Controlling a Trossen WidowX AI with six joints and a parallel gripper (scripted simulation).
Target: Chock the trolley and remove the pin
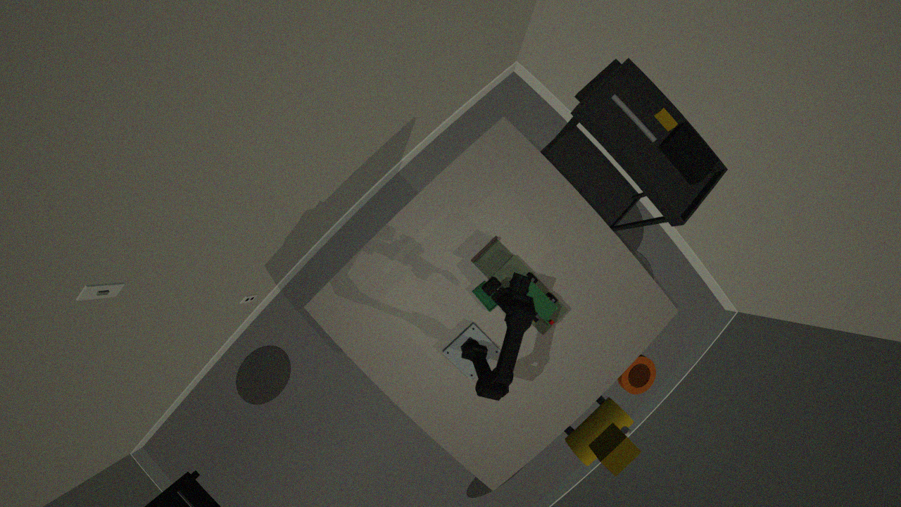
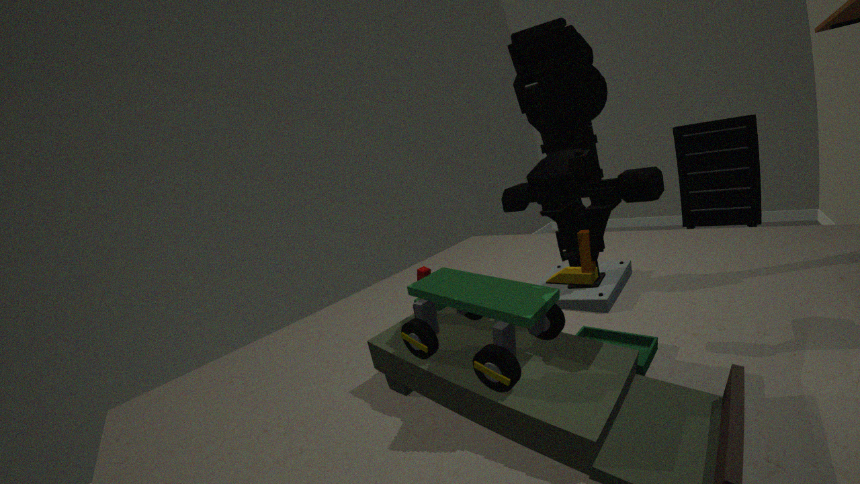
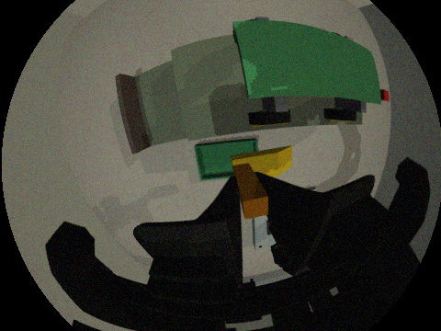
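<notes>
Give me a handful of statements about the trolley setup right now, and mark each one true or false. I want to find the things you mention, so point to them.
1. The jaws (image 2: 583,255) are shut on the chock's orange handle (image 2: 584,249) (image 3: 255,206). True.
2. The red-headed stop pin (image 1: 552,322) (image 2: 423,273) (image 3: 385,95) lies in the green tray (image 1: 486,296) (image 2: 646,347) (image 3: 222,158). False; it is at the trolley's uphill end.
3. The trolley (image 1: 543,302) (image 2: 481,294) (image 3: 308,60) stands on the ramp (image 1: 494,255) (image 2: 541,385) (image 3: 202,87). True.
4. The yellow chock (image 2: 568,276) (image 3: 271,161) is against a trolley wheel. False; it is held off the ramp, touching no wheel.
</notes>
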